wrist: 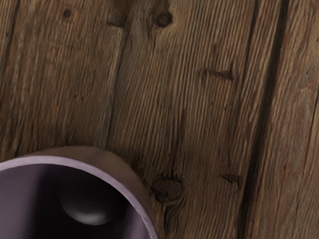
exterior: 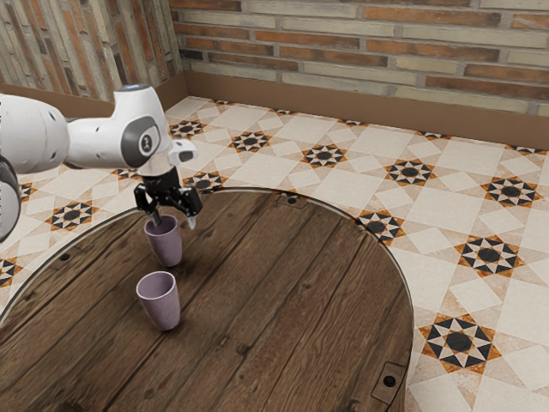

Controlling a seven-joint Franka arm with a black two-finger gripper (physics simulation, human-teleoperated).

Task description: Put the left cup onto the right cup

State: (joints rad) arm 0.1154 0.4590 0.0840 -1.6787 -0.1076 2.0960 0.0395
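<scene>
Two mauve cups stand upright on the round wooden table. One cup is farther back; the other cup stands nearer the front edge, a short gap away. My black gripper hangs directly over the farther cup's rim, open, with its fingers spread a little wider than the cup and their tips at about rim height. In the wrist view that cup's rim and dark inside lie just under my hand, over bare planks.
The table top extends widely toward the exterior view's right, with a metal bracket at its front rim. Patterned floor tiles and a brick wall lie beyond.
</scene>
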